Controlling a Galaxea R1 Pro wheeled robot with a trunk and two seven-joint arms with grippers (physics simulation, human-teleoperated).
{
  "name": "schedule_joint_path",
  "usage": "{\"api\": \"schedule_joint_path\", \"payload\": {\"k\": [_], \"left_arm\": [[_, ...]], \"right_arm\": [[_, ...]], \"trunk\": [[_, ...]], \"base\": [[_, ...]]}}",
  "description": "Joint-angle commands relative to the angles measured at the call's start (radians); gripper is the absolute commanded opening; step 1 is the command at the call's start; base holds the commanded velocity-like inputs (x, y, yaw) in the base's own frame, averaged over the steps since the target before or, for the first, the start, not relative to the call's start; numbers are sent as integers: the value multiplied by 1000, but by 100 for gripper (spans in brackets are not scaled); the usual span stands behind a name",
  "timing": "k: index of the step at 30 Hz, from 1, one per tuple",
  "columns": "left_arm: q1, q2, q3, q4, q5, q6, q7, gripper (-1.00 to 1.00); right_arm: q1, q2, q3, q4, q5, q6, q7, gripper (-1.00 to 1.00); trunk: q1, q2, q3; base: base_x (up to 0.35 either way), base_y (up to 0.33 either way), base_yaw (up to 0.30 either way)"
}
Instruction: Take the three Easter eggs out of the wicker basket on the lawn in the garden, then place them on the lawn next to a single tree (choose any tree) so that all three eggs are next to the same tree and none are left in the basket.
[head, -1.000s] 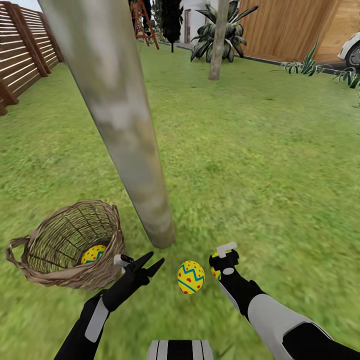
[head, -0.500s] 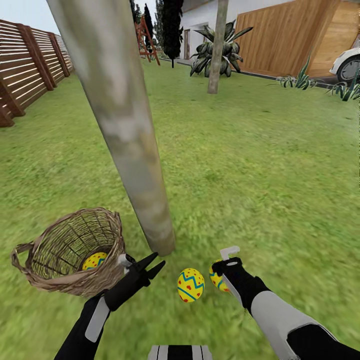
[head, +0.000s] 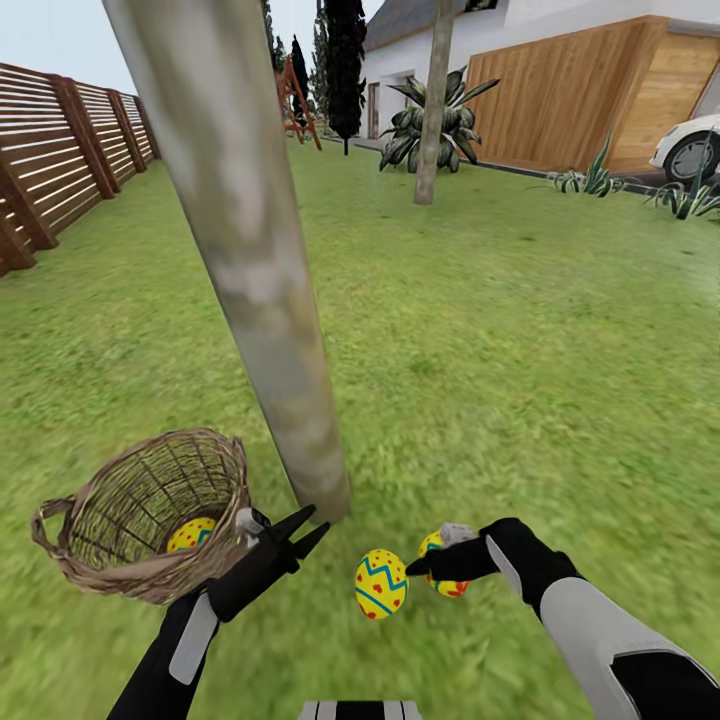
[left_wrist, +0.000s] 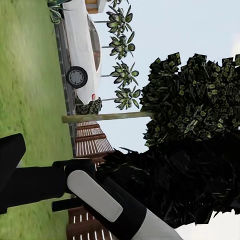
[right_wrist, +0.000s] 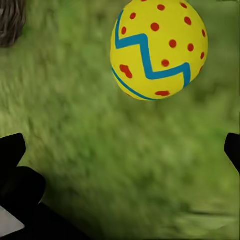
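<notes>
1. The right arm reaches forward and low over the lawn (head: 520, 330). Its right claw (head: 432, 562) is spread wide and holds nothing, beside an egg (head: 443, 577) on the grass.
2. The left arm reaches toward the tree (head: 270, 300). Its left claw (head: 300, 528) is open and empty, just beside the basket (head: 110, 560).
3. A second egg (head: 381, 583) lies between the claws; a third egg (head: 189, 535) sits in the basket.

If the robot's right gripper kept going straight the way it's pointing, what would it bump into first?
Probably the Easter egg on the lawn, straight ahead between the open right gripper fingers. In the head view that gripper points toward the egg, though depth is unclear.
</notes>
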Motion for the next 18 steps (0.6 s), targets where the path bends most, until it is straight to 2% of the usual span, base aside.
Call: {"api": "schedule_joint_path", "payload": {"k": [1,12,15,18], "left_arm": [[0,-1,3,0,0,9,-2,100],[0,0,4,-1,0,10,-3,100],[0,-1,4,-1,3,8,-4,100],[0,-1,4,1,29,6,-3,100]], "right_arm": [[0,-2,6,-2,0,3,7,100],[0,-5,5,-2,1,4,15,100],[0,-5,5,-2,1,4,15,100],[0,-5,5,-2,1,4,15,100]], "trunk": [[-4,7,2],[-46,84,37],[-46,84,37],[-46,84,37]], "base": [[0,0,0],[0,0,0],[0,0,0],[0,0,0]]}}
